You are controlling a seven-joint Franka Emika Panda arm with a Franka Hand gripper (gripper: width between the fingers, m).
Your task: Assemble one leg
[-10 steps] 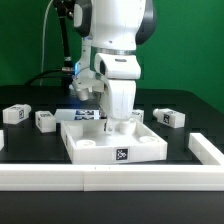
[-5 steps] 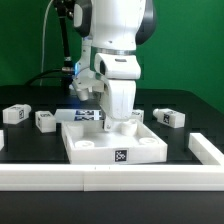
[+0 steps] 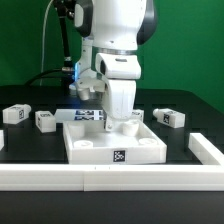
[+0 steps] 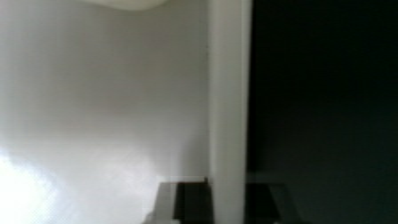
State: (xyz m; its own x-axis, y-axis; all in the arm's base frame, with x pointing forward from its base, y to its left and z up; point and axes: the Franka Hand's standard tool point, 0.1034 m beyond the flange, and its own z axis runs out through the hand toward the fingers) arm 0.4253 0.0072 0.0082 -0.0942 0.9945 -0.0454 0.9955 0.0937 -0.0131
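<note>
my gripper (image 3: 122,123) hangs low over the far corner of the large flat white square tray (image 3: 95,151), on a black tabletop (image 3: 30,145) before a green wall (image 3: 25,40). my fingers are nearly closed (the wrist view is white blur and dark). a small white blocky tagged leg (image 3: 169,118) lies near the tray, on the exterior view's right.
</note>
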